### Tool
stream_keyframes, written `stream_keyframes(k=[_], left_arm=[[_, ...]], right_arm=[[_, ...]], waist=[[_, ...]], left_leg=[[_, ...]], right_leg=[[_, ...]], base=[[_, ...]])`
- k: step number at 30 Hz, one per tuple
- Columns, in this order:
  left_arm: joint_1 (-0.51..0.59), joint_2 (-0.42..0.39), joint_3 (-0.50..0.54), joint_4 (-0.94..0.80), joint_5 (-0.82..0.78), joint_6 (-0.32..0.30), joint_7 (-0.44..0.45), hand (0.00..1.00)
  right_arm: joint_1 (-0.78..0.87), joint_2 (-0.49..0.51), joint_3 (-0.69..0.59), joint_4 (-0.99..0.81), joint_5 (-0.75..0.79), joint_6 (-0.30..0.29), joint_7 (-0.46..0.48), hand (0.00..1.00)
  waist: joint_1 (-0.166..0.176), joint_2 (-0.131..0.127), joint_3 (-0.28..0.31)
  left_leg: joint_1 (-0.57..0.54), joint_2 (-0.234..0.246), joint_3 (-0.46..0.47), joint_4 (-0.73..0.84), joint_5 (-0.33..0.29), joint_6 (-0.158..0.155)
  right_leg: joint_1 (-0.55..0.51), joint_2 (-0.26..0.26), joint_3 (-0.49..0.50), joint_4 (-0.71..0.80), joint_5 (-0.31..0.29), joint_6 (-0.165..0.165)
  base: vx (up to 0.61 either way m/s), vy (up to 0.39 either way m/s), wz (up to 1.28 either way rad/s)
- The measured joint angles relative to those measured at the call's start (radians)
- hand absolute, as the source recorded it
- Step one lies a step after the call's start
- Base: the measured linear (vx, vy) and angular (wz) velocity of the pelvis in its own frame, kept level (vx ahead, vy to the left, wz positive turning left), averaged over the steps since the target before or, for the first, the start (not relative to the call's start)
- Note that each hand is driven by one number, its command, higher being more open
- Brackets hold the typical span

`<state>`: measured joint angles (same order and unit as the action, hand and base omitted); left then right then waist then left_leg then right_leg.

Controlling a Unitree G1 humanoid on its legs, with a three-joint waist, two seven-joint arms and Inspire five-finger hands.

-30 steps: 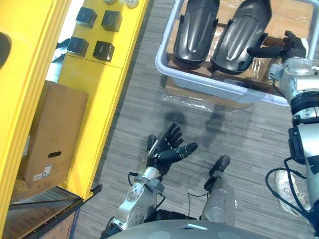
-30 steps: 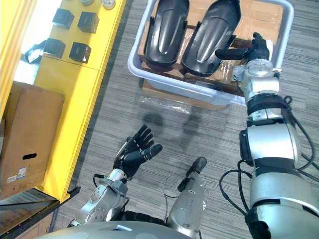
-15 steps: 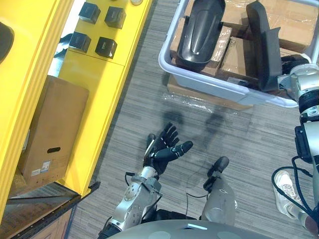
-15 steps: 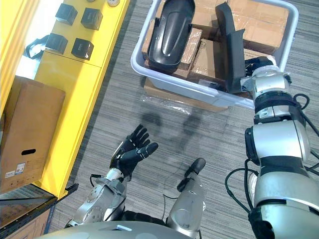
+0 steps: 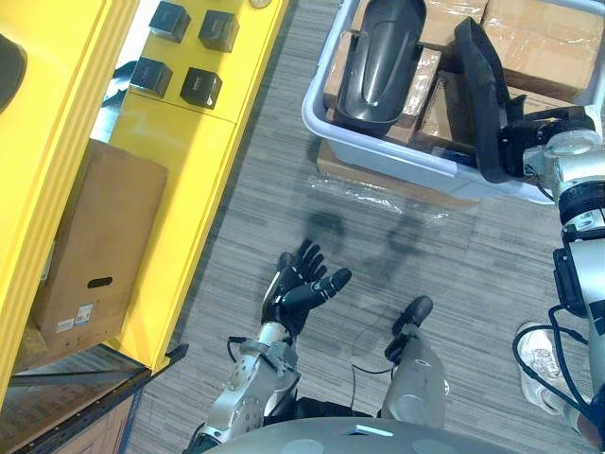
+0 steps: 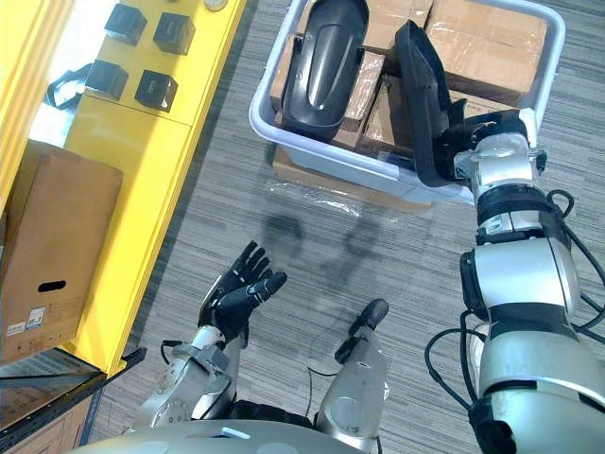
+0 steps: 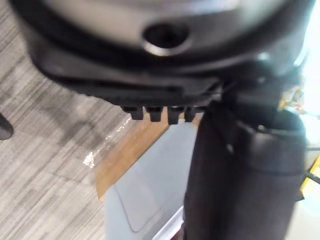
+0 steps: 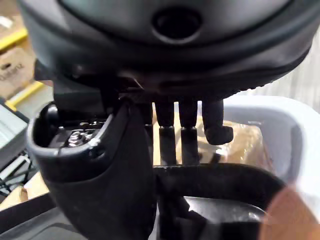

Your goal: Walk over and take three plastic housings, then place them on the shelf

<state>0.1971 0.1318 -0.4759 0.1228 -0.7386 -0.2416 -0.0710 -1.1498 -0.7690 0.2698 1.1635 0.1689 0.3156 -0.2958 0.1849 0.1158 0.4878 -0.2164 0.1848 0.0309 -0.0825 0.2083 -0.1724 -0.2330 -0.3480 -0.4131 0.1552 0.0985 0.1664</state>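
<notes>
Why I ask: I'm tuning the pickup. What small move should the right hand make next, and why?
Probably lift the housing straight up. The right hand is curled round its lower end, and it is tilted on edge, bottom over the grey bin's near rim, so pulling sideways could snag. The left hand hangs open over the floor.

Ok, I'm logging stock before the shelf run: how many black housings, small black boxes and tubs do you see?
Black plastic housings: 2, one lying in the tub, one tilted in the right hand
Small black boxes on the yellow shelf: 4
Grey tub: 1
Total: 7
</notes>
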Motion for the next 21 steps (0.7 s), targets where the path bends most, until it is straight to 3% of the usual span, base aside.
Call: stream_keyframes(k=[6,11,15,21], left_arm=[[-0.061,0.038,0.03,-0.162,0.039,-0.049,-0.022,1.0],[-0.202,0.065,0.063,-0.263,0.082,-0.034,0.018,1.0],[-0.321,0.061,0.065,-0.263,0.078,0.037,0.043,1.0],[-0.507,0.027,0.053,-0.154,0.019,0.206,0.1,1.0]], right_arm=[[0.035,0.001,-0.064,-0.136,-0.076,-0.121,-0.198,0.0],[0.041,0.044,-0.065,-0.232,-0.168,-0.197,-0.237,0.0],[0.062,0.108,-0.066,-0.239,-0.234,-0.228,-0.236,0.0],[0.078,0.218,-0.066,-0.238,-0.319,-0.235,-0.235,0.0]], waist=[[-0.033,-0.009,-0.001],[-0.077,-0.045,-0.016],[-0.087,-0.068,-0.03],[-0.107,-0.07,-0.031]], left_leg=[[0.029,0.002,0.012,-0.001,0.0,0.0],[0.044,0.003,0.029,-0.001,-0.002,-0.001],[0.055,0.016,0.049,-0.001,-0.007,-0.006],[0.055,0.035,0.055,-0.001,-0.005,-0.008]], right_leg=[[0.022,0.002,0.007,-0.001,0.001,0.001],[0.031,0.007,0.022,-0.021,0.014,0.003],[0.044,0.027,0.038,-0.06,0.033,-0.001],[0.044,0.049,0.041,-0.074,0.044,-0.009]], base=[[-0.02,-0.025,-0.04],[-0.02,-0.022,-0.1],[0.0,-0.035,-0.15],[0.0,-0.044,-0.05]])
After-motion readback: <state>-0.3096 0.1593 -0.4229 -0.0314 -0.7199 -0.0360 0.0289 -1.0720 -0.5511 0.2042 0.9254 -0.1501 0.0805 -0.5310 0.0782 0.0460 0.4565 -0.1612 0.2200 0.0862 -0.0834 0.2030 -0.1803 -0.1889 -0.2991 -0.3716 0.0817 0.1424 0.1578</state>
